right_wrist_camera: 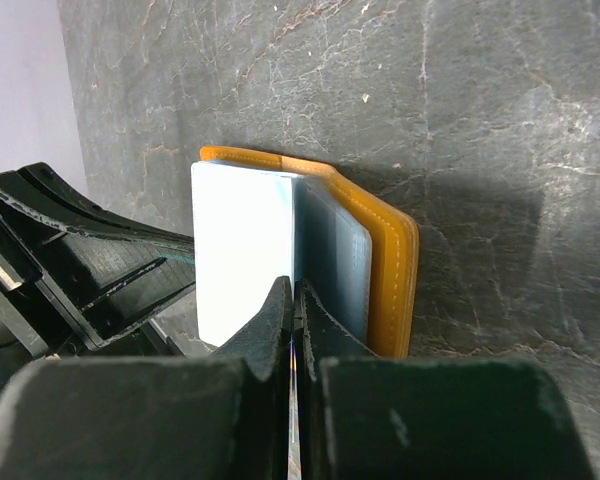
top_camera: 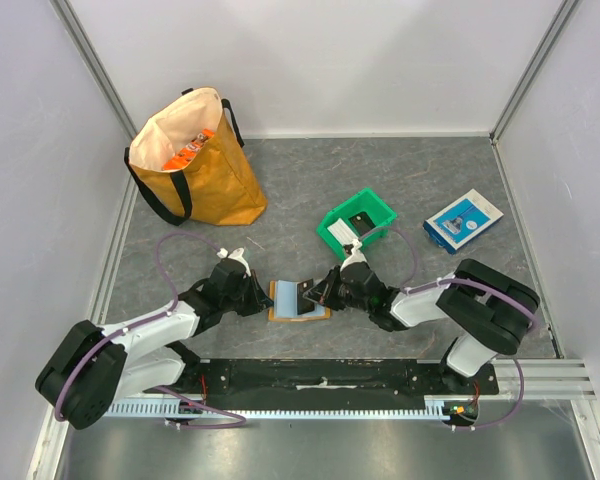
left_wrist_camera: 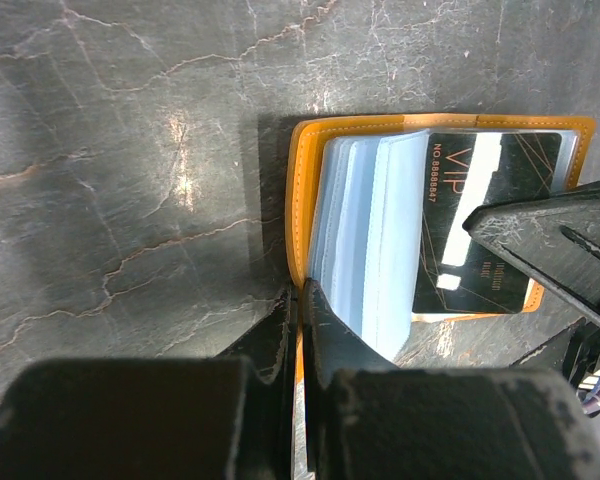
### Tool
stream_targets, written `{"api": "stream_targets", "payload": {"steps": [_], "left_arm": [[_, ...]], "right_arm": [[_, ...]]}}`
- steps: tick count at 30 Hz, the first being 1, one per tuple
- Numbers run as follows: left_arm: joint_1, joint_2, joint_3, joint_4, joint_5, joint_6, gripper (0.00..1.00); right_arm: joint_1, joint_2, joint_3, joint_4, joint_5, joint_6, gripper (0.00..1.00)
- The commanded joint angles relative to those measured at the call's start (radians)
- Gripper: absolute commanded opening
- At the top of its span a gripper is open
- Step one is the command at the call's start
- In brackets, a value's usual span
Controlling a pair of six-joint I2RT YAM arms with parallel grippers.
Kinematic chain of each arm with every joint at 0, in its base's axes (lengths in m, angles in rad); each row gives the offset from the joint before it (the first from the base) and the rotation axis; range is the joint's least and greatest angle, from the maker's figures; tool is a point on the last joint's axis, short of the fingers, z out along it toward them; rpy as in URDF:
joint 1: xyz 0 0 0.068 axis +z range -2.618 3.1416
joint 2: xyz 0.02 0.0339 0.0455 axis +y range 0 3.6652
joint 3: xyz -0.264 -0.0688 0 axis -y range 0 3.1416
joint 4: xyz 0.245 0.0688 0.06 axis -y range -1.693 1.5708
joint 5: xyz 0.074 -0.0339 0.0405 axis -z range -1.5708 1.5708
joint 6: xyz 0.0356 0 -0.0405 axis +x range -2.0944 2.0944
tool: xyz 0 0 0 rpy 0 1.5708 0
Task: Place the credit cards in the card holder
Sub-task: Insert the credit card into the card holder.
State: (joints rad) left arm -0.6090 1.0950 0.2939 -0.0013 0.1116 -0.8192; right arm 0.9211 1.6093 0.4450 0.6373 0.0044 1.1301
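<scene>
Top view, lower centre: we see the card holder (top_camera: 298, 302) open between both arms. Another black card (top_camera: 359, 222) seemingly lies in the green bin (top_camera: 330, 235), nothing blocking it.

Left wrist: the left gripper (left_wrist_camera: 298, 305) pinches the card holder's edge, and the VIP card (left_wrist_camera: 485, 215) looks partly inserted.

Right wrist: the right gripper (right_wrist_camera: 293, 300) pinches that card.

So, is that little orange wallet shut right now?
No, the orange wallet lies open, its pale plastic sleeves spread apart and a black card showing among them.
</scene>
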Motion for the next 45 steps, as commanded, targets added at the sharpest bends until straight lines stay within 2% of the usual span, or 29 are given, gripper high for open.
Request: {"api": "stream_targets", "payload": {"steps": [1,12,23,35,40,45], "left_arm": [[-0.003,0.012,-0.013,-0.011,-0.012,-0.001,0.02],[-0.003,-0.024,-0.015,-0.048,-0.029,-0.001,0.02],[-0.006,-0.038,-0.004,-0.114,-0.081,-0.001,0.02],[-0.006,-0.02,0.004,-0.101,-0.073,-0.003,0.02],[-0.006,-0.027,0.001,-0.108,-0.082,-0.006,0.02],[-0.002,-0.026,0.001,-0.105,-0.081,-0.009,0.02]], "right_arm": [[0.019,0.041,-0.02,0.142,-0.001,0.039,0.0],[0.067,0.1,-0.015,0.148,0.006,0.094,0.0],[0.105,0.012,-0.009,-0.113,0.143,0.14,0.0],[0.127,0.147,0.043,0.007,0.013,0.187,0.0],[0.133,0.115,0.04,-0.056,0.029,0.209,0.0],[0.147,0.161,0.07,-0.053,-0.001,0.192,0.0]]}}
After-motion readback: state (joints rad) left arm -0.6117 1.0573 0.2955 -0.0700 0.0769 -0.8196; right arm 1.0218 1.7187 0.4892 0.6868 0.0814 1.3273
